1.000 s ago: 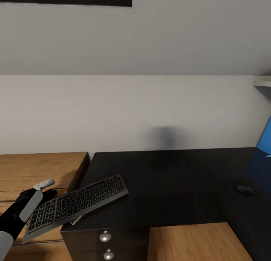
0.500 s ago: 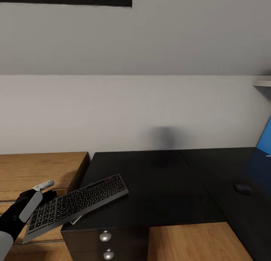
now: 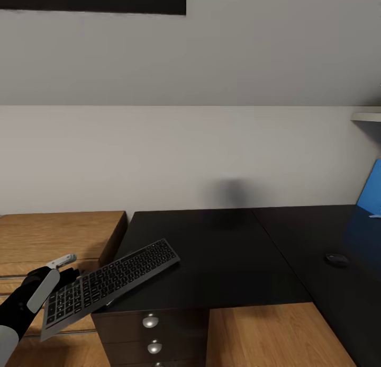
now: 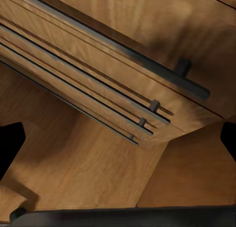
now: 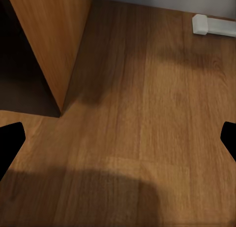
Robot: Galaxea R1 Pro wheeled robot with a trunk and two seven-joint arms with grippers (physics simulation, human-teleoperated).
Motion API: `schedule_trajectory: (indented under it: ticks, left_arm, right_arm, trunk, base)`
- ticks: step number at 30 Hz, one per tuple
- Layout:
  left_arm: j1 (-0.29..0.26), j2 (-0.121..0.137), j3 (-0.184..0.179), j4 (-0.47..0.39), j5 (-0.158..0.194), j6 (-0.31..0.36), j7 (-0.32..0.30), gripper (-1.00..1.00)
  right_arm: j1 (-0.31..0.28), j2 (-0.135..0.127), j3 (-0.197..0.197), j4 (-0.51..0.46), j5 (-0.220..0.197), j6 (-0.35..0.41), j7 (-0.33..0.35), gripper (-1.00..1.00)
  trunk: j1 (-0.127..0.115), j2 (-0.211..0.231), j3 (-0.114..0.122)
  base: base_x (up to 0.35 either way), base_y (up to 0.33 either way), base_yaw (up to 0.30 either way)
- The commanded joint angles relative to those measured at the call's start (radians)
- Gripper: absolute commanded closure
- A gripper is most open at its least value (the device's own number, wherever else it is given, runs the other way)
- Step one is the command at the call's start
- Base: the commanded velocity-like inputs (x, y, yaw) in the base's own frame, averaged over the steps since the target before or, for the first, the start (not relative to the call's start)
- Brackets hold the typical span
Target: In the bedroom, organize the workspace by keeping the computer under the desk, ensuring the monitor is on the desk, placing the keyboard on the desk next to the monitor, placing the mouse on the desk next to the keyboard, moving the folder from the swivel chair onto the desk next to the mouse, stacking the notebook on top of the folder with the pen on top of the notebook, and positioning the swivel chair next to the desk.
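Lower left of the head view, the left pincer [image 3: 58,274] is open and empty near the keyboard [image 3: 108,285], which lies on the desk, jutting out over the tabletop [image 3: 222,261] edge

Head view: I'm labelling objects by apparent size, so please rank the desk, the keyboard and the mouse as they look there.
1. The desk, by far the largest.
2. The keyboard, with its near end by the left gripper; nearness enlarges it somewhat.
3. The mouse, smallest.
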Motion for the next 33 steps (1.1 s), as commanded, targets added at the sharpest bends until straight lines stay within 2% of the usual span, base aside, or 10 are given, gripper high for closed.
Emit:
schedule_trajectory:
  ticks: [1, 33]
  left_arm:
    - [-0.001, 0.001, -0.004, -0.001, 0.010, 0.001, 0.009, -1.00]
    - [-0.001, 0.001, -0.004, -0.003, 0.003, 0.004, 0.011, -1.00]
  right_arm:
    - [-0.001, 0.000, 0.009, 0.002, -0.007, -0.004, -0.001, -1.00]
    - [-0.001, 0.000, 0.009, 0.002, -0.007, -0.004, -0.001, -1.00]
  trunk:
    - [0.000, -0.001, -0.001]
    - [0.000, -0.001, -0.001]
  base:
    - [-0.006, 0.000, 0.000]
    - [-0.021, -0.021, 0.000]
